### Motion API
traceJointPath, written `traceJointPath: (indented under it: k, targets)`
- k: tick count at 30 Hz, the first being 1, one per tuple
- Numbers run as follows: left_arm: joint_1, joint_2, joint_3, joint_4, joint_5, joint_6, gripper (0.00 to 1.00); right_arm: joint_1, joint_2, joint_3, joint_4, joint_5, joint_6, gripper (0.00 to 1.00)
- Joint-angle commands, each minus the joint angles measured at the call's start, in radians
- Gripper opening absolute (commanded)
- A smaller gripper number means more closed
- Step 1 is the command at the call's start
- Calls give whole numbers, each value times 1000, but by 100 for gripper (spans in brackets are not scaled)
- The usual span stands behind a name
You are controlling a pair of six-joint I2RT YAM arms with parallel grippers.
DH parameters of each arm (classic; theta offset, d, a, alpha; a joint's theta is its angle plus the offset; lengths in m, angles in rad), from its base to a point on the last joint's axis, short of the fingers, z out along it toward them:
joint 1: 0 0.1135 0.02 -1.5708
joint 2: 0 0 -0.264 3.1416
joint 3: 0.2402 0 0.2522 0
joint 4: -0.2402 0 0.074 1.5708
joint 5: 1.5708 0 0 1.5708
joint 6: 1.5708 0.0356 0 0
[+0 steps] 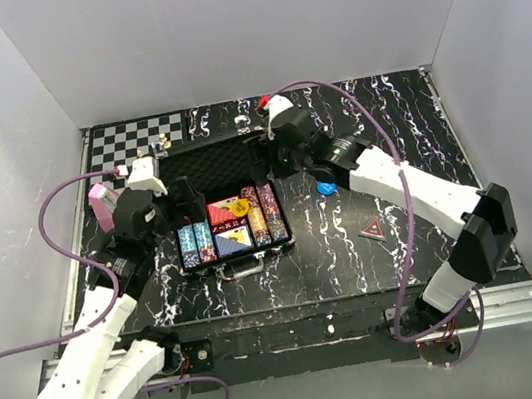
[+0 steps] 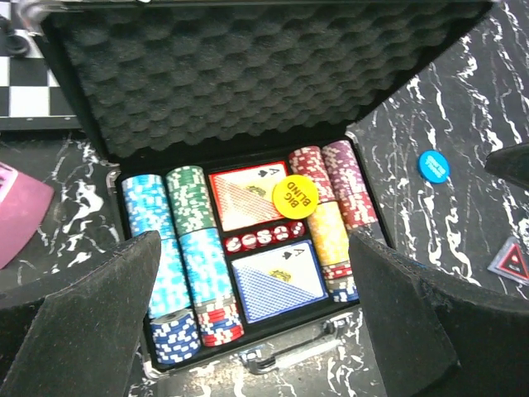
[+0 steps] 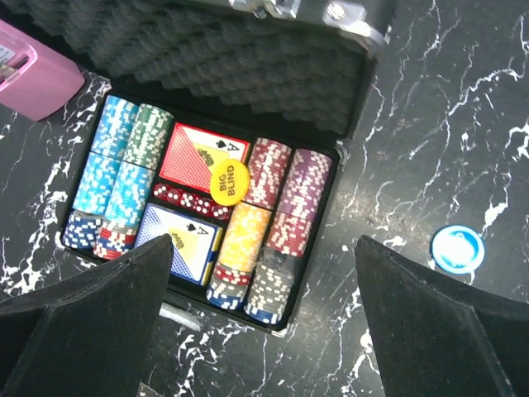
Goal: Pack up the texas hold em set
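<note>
The black briefcase (image 1: 245, 255) lies open at mid-table, its foam-lined lid (image 1: 215, 162) standing up at the back. Inside are multicoloured chip rows (image 2: 186, 256), a red deck (image 2: 248, 194), a blue deck (image 2: 277, 281) and red dice (image 2: 260, 240). A yellow "BIG BLIND" button (image 2: 295, 197) rests on the red deck. A blue round button (image 1: 326, 188) lies on the table to the right of the case. My left gripper (image 1: 184, 202) hovers open and empty over the case's left side. My right gripper (image 1: 275, 158) hovers open and empty by the case's right rear corner.
A black-and-white chessboard (image 1: 135, 136) lies at the back left behind the lid. A pink object (image 1: 102, 205) sits left of the case. A small red triangular marker (image 1: 373, 230) lies on the marbled table to the right. White walls enclose the table.
</note>
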Motion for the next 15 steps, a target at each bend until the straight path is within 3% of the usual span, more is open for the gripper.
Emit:
traceJointPath:
  k: [1, 7, 15]
  targets:
    - [-70, 24, -14, 31, 2, -52, 98, -36, -80, -111, 30, 21, 9, 98]
    - [-226, 157, -26, 143, -15, -154, 98, -154, -181, -255, 33, -1, 44, 97]
    - [-283, 426, 23, 325, 39, -214, 98, -286, -311, -427, 53, -40, 59, 97]
